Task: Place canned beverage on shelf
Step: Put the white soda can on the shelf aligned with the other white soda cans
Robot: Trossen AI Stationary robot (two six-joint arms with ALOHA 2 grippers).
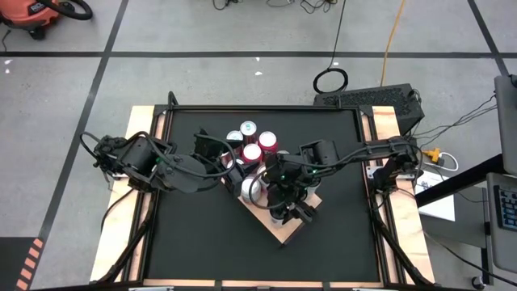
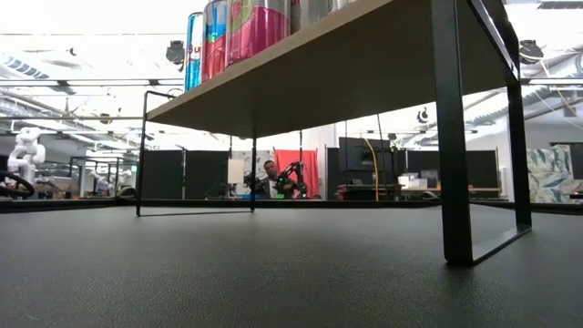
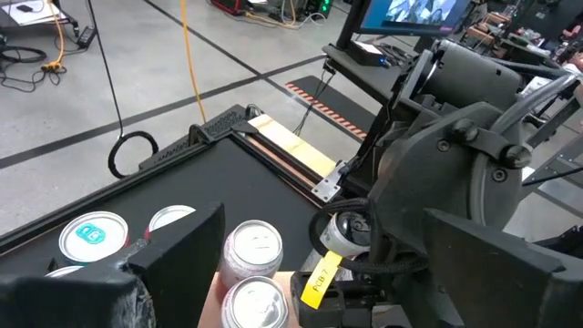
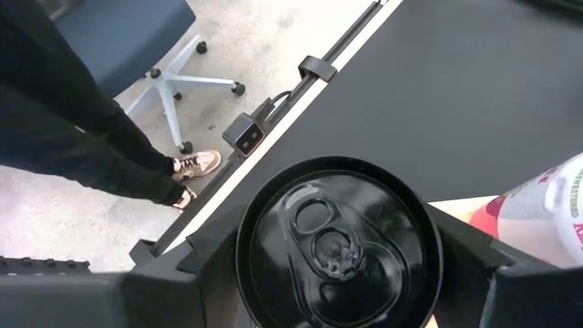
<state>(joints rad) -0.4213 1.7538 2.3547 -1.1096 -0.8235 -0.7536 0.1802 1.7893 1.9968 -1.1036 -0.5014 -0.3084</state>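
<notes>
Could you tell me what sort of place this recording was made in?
Most likely a robotics lab or workshop: taped lines cross the grey concrete floor, the low view looks past the shelf into an open hall holding another robot arm, and a monitor stands beside the table.

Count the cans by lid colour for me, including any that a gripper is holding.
Silver-topped cans: about 8 showing
Black-topped can, held in the right gripper: 1
Total: about 9 cans showing; the arms may hide more.
</notes>
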